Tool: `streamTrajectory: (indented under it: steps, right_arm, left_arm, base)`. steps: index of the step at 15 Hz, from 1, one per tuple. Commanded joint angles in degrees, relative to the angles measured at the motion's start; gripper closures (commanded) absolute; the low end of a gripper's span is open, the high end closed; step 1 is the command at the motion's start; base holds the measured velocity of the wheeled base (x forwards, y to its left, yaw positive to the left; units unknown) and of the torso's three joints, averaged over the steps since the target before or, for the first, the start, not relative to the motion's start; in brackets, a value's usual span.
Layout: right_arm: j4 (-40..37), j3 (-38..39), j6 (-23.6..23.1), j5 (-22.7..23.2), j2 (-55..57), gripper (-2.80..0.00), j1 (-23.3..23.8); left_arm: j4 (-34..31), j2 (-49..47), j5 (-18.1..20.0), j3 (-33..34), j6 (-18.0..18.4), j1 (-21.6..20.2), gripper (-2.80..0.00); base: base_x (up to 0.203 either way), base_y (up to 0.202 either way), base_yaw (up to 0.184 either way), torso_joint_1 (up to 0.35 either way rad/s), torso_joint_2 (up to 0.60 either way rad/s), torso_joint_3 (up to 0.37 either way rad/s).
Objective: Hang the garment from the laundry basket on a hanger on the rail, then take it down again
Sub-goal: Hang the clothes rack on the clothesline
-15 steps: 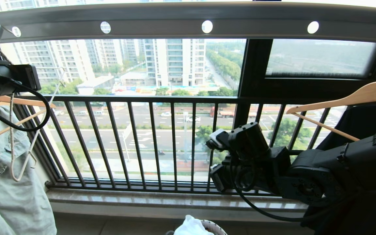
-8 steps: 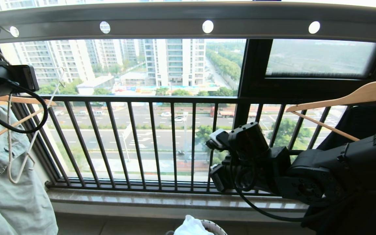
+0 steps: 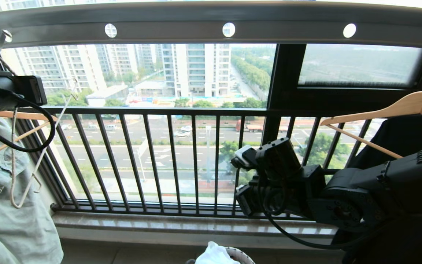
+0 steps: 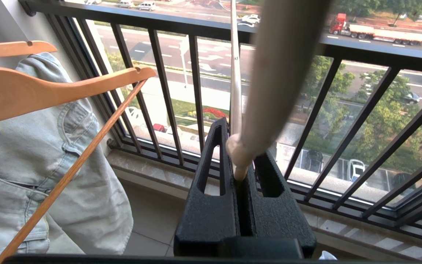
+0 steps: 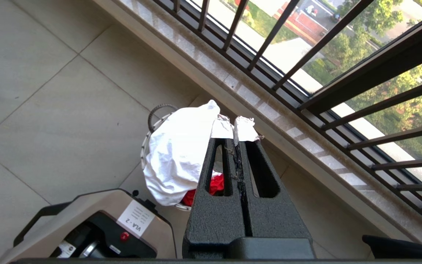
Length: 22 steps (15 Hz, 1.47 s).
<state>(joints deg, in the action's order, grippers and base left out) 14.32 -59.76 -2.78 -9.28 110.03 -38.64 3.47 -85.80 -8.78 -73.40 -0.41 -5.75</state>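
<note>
Garment, a white T-shirt, lay crumpled in the laundry basket on the tiled floor below the window sill, with something red under it. Only its top edge showed at the bottom of the head view. It was one shirt, in one basket, and nothing was gripping it.

The hanger, thin and cream-white, hung at the far left of the head view, beside the pale green-grey garment. The left gripper held this hanger: its jaws were closed narrowly on the pale stem, seen in the left wrist view. The right gripper hovered above the basket, jaws pressed together and empty, with pale tape on both tips.

Judging by this, the step in hand was fetching the hanger, and the shirt had not yet been lifted. The next move would likely call for the right gripper to open, descend to the basket and pinch the shirt near its collar, while the left kept the hanger steady and free of the wooden ones.

The rail ran overhead, grey, with three round holes fully in view and a fourth partly hidden at the left. Wooden hangers numbered two at the left and one at the right. A black garment hung at the right.
</note>
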Motion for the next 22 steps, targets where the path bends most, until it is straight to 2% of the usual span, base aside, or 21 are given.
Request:
streamTrajectory:
  steps: [1, 7, 10, 20, 21, 22]
  right_arm:
    - [0.1, 0.0, 0.0, 0.0, 0.1, 0.00, 0.0]
    - [0.1, 0.0, 0.0, 0.0, 0.1, 0.00, 0.0]
    - [0.1, 0.0, 0.0, 0.0, 0.2, 0.00, 0.0]
    - [0.1, 0.0, 0.0, 0.0, 0.0, 0.00, 0.0]
    - [0.1, 0.0, -0.1, 0.0, 0.0, 0.00, 0.0]
    - [0.1, 0.0, -0.1, 0.0, 0.0, 0.00, 0.0]
  left_arm:
    - [0.0, -1.0, -0.1, -0.2, 0.0, -0.1, 0.00]
    - [0.0, -2.4, -0.2, -0.1, -0.3, -1.0, 0.00]
    - [0.0, -3.0, -0.1, 0.3, -1.5, -1.2, 0.00]
    - [0.0, -3.5, -0.1, 0.7, -1.3, -1.2, 0.00]
    - [0.0, -3.4, -0.1, 0.6, -1.3, -1.2, -1.22]
    - [0.0, -3.3, -0.1, 0.6, -1.3, -1.2, -2.80]
  base:
    - [0.000, 0.000, 0.000, 0.000, 0.00, 0.000]
    - [0.000, 0.000, 0.000, 0.000, 0.00, 0.000]
    - [0.000, 0.000, 0.000, 0.000, 0.00, 0.000]
    - [0.000, 0.000, 0.000, 0.000, 0.00, 0.000]
    - [0.000, 0.000, 0.000, 0.000, 0.00, 0.000]
    - [0.000, 0.000, 0.000, 0.000, 0.00, 0.000]
